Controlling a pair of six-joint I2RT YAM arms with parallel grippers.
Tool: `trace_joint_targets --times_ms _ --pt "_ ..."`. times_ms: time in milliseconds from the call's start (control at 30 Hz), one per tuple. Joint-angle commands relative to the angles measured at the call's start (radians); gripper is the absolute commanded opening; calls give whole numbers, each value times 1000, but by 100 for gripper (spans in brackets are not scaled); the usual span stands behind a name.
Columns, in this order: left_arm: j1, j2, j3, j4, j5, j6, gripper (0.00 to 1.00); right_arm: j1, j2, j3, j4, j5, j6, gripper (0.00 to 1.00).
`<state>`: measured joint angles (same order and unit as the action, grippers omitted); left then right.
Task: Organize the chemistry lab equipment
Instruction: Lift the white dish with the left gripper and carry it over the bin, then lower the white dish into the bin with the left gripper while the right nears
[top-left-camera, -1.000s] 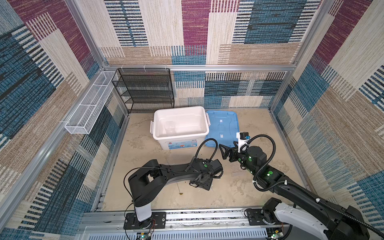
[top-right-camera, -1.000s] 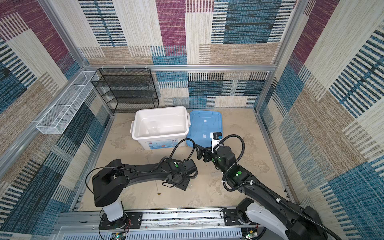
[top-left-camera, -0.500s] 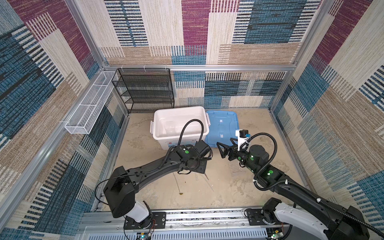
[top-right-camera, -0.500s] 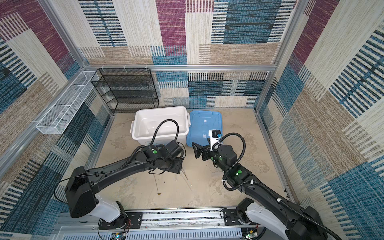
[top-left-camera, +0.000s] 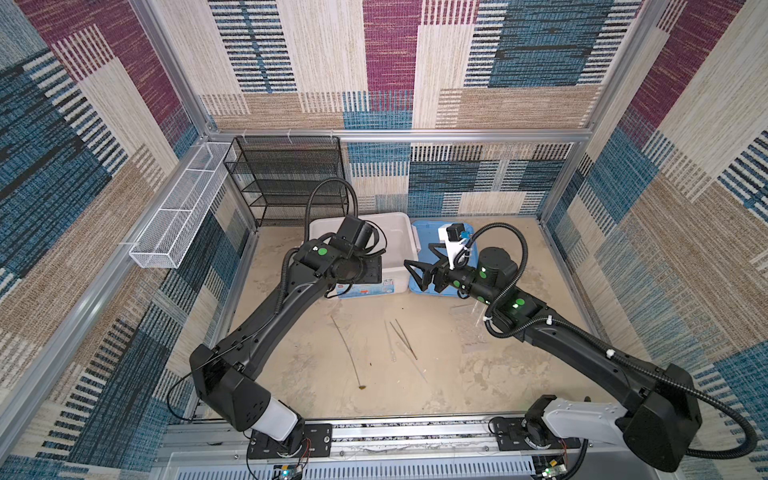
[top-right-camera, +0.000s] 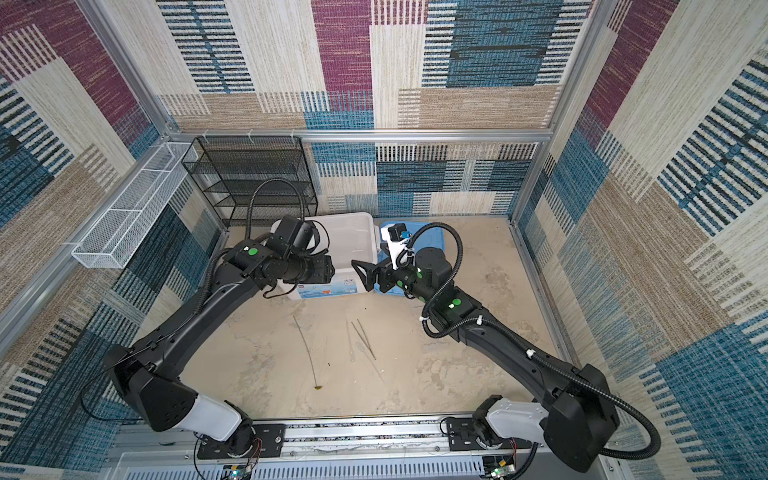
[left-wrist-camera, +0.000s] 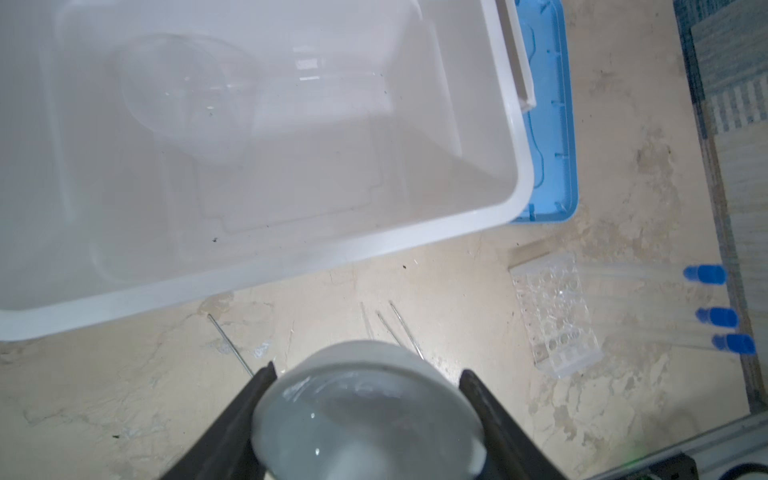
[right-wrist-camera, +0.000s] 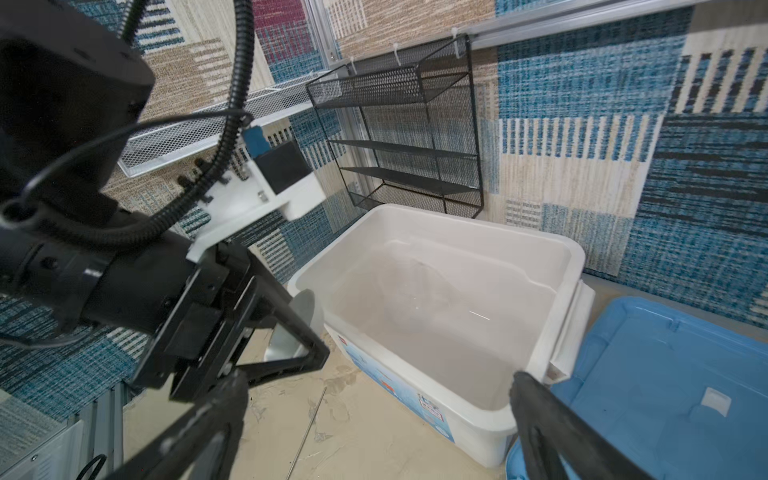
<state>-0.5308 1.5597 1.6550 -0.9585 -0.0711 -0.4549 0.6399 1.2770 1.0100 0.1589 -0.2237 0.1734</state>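
White dish (left-wrist-camera: 365, 415), round, glossy inside, gripped by left end effector (left-wrist-camera: 370, 372).

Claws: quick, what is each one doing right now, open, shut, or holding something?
Left claw: closed on the small white dish.
Right claw: open, holding nothing.

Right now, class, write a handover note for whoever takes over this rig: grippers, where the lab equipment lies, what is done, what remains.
Left gripper: shut on the small round white dish, held just outside the large white plastic box.
Right gripper: open, empty, beside that box.
Done: clear glass beaker lies inside the box.
Left on the table: metal tweezers, clear dropper, long thin brown-tipped rod, three clear blue-capped test tubes beside a clear plastic rack.
Next, probably: drop the dish in, then collect the rest.
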Motion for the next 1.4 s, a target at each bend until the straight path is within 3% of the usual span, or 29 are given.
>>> trace_joint_targets --times_ms 0,367,967,1367 --pt "72 62 83 -24 5 58 56 0 82 88 -35 -36 -38 100" --pt "253 327 287 -68 -8 89 55 -17 424 486 -235 -127 -99 99" --pt "287 495 256 -95 -97 137 54 -41 766 942 -591 -144 -265 100" --pt "288 514 214 -30 -82 128 54 -42 836 995 -610 -134 -286 100"
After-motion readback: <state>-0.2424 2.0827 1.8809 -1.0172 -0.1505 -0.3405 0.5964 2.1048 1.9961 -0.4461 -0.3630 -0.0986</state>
